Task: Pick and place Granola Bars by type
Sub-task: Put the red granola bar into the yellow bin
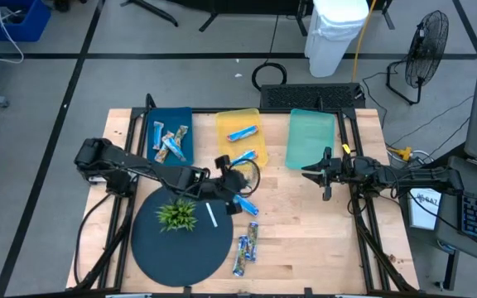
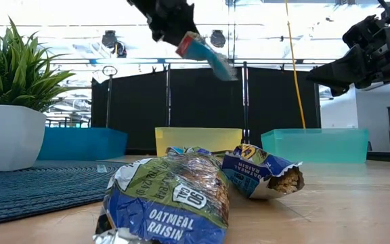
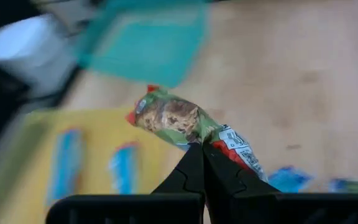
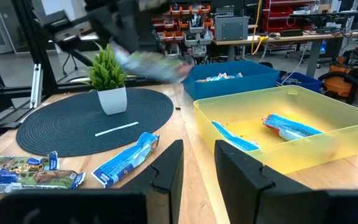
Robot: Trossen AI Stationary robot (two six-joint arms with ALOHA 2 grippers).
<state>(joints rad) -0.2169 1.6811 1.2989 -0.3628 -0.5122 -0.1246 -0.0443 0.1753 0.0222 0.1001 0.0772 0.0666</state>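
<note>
While a green-and-red granola bar [image 3: 185,127] is hanging above the tabletop [image 1: 305,223] at the yellow bin's [image 1: 222,124] six o'clock edge, the left tool [image 1: 226,178] is clenching its middle, long axis slantwise across the fingers. The right tool [image 1: 323,175], part-open and empty, is waiting by the teal bin [image 1: 311,136].

"OATMEAL RAISIN" on nearest granola bar [image 2: 164,203] wrapper.

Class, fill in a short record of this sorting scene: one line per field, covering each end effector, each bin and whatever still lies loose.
Left end effector: shut on green-and-red bar, lifted above table
Right end effector: empty, by teal bin
Blue bin: several bars
Yellow bin: two blue bars
Teal bin: empty
Loose bars: blue one, pair near round mat
</note>
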